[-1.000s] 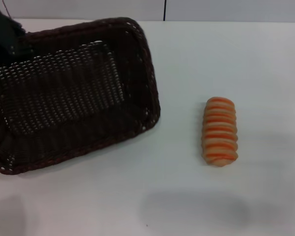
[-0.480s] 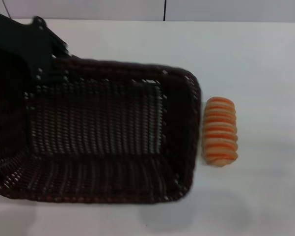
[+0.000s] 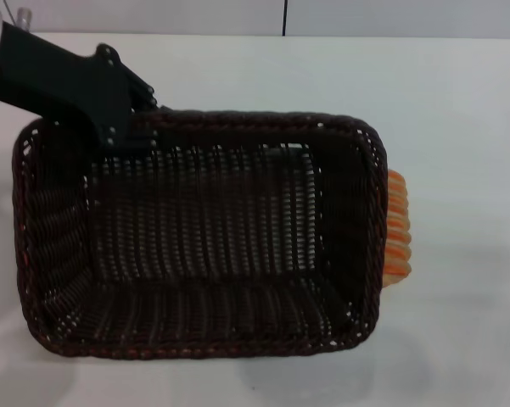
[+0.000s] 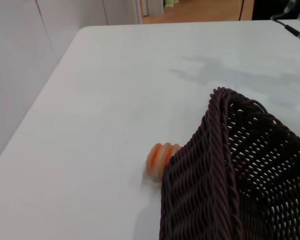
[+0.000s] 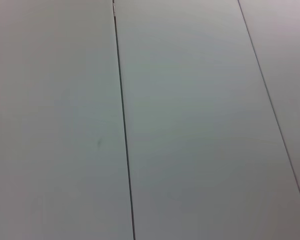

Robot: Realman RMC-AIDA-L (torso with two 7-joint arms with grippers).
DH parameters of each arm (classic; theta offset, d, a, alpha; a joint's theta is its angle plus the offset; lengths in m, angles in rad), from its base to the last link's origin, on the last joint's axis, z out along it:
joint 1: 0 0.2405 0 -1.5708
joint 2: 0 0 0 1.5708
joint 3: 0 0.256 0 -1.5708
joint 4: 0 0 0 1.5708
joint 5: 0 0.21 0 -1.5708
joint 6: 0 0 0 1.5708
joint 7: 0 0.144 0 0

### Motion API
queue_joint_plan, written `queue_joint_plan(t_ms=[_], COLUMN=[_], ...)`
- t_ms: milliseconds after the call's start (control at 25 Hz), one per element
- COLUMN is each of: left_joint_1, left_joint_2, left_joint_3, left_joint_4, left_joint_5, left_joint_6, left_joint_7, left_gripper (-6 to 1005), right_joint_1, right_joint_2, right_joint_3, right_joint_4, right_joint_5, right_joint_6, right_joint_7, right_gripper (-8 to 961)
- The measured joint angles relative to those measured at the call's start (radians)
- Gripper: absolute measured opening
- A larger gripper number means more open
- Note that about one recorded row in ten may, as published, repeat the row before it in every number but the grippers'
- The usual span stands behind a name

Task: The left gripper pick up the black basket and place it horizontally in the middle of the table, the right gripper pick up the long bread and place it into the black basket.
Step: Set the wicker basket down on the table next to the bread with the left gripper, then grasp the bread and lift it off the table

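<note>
The black basket (image 3: 356, 254) hangs lengthwise across the middle of the head view, lifted off the white table (image 3: 458, 102). My left gripper (image 3: 126, 129) reaches in from the far left and is shut on the basket's far rim. The long bread (image 3: 397, 227) lies on the table to the right, mostly hidden behind the basket's right rim. The left wrist view shows the basket's end wall (image 4: 214, 170) above the table (image 4: 140, 75), with the bread (image 4: 159, 159) showing past it. The right gripper is out of view.
The right wrist view shows only pale panels with dark seams (image 5: 122, 125). Bare tabletop lies to the right of the bread and along the front edge. A wall with a dark seam (image 3: 284, 17) runs behind the table.
My left gripper has carried the basket rightward and turned it level. The basket's right rim now covers most of the bread, which has not moved.
</note>
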Motion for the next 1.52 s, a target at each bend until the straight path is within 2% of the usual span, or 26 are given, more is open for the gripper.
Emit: queue_joint_plan(t_ms=[320, 600, 960, 1160, 1200, 1280, 1400, 1520], left_joint_1=[0.012, -0.005, -0.006, -0.008, -0.009, -0.010, -0.004, 0.023], left_joint_2=[-0.010, 0.000, -0.011, -0.017, -0.021, -0.022, -0.022, -0.022], left_joint_3=[0.017, 0.053, 0.061, 0.044, 0.031, 0.025, 0.002, -0.092], left_joint_4=[0.048, 0.125, 0.130, 0.122, 0.121, 0.123, 0.125, 0.117], left_joint_5=[0.001, 0.004, 0.014, 0.005, -0.004, -0.014, -0.064, -0.192], left_joint_6=[0.010, 0.037, 0.102, 0.197, 0.261, 0.298, 0.385, 0.416], left_joint_7=[0.042, 0.046, 0.046, 0.034, 0.021, 0.011, -0.020, -0.030], left_gripper=[214, 221, 229, 420, 514, 703, 700, 698], right_joint_1=[0.006, 0.007, 0.004, 0.003, 0.002, 0.002, 0.002, 0.001], right_joint_2=[-0.002, -0.002, -0.002, -0.002, -0.002, -0.002, -0.002, -0.002], right_joint_3=[0.000, 0.000, 0.000, 0.000, 0.000, 0.000, 0.000, -0.003], right_joint_4=[0.000, -0.001, 0.000, 0.000, 0.000, 0.000, 0.001, 0.003], right_joint_5=[0.002, 0.002, 0.002, 0.001, 0.000, -0.002, -0.003, -0.003], right_joint_6=[0.000, 0.000, -0.002, -0.004, -0.004, -0.004, -0.005, -0.005], right_joint_7=[-0.001, -0.002, -0.003, -0.003, -0.003, -0.003, -0.002, -0.002], right_gripper=[601, 601, 601, 601, 601, 602, 602, 602])
